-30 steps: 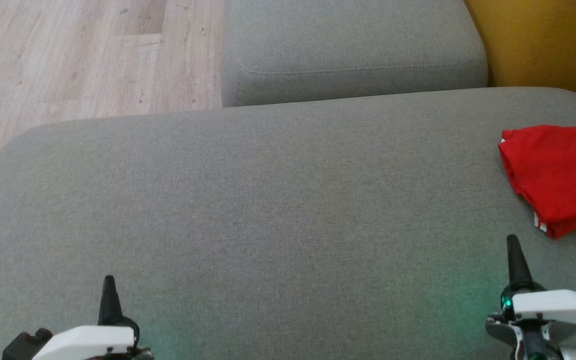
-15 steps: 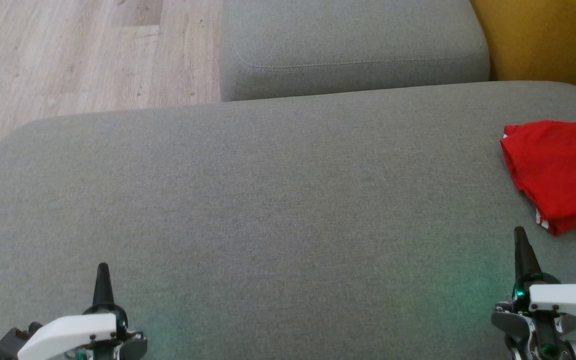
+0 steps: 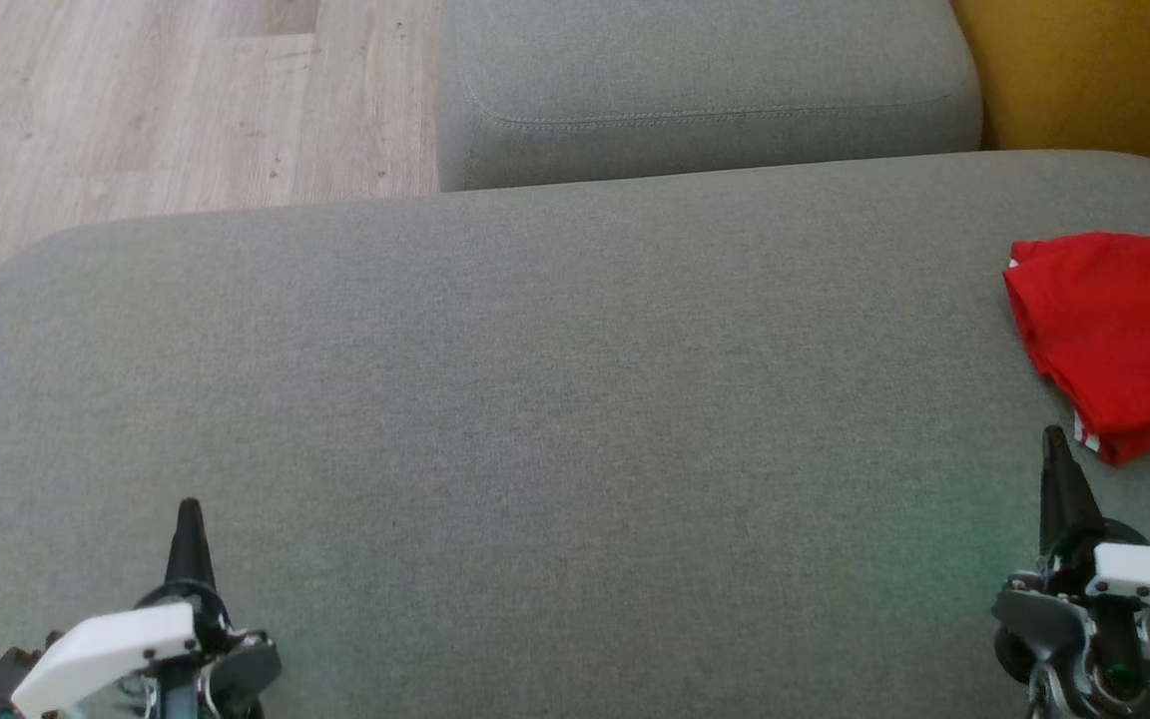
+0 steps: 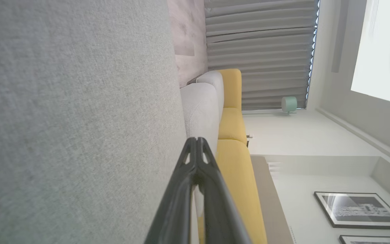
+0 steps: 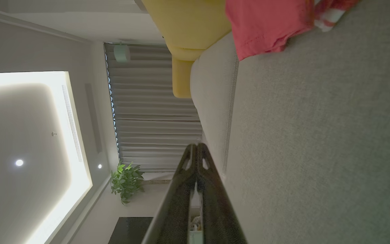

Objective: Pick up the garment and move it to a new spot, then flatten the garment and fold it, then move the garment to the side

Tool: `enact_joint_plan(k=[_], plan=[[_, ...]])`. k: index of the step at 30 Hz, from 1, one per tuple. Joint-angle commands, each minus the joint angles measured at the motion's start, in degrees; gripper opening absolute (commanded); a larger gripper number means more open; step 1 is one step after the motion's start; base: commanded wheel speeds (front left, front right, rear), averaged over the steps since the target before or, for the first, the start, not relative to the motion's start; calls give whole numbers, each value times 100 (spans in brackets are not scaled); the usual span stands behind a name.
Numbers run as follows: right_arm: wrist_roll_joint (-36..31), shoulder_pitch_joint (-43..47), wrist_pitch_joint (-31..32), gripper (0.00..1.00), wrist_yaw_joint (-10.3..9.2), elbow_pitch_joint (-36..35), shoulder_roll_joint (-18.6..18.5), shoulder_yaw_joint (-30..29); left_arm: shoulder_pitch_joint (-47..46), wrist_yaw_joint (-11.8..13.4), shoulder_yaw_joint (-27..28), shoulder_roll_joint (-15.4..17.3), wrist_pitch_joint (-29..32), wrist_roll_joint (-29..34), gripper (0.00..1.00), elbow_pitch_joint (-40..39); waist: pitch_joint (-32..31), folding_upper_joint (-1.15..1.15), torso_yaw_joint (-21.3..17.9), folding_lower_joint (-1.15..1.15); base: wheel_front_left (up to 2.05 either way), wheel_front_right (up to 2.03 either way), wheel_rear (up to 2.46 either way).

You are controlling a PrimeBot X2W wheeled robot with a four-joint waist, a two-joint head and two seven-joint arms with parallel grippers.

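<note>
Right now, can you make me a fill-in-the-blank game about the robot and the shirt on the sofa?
1. The garment is the colour ____.
2. It lies on a big ____ cushion.
3. The left gripper and right gripper are both ____, holding nothing.
4. The garment is nearest the ____ gripper.
Missing words: red; grey; shut; right.

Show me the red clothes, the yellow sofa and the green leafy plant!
folded red cloth garment (image 3: 1124,340), head view, middle of its top layer.
yellow fabric sofa (image 4: 231,123), left wrist view, on a cushion.
green leafy plant (image 5: 126,181), right wrist view, centre of its leaves.
</note>
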Motion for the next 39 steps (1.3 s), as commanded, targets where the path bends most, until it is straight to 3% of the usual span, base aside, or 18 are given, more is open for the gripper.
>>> enact_joint_plan(k=[1,4,39], plan=[[196,-308,83,0,-4,-234,-56,74,-357,-87,236,72,52,-182,0,-174,10,0,0,0,0,0,0],[429,-343,142,0,-4,-248,-55,37,-410,-131,289,69,113,-421,0,-174,33,0,-1,0,0,0,0],[411,-346,161,0,-4,-247,-40,14,-415,-131,348,27,161,-372,0,-172,33,0,-1,0,0,0,0]])
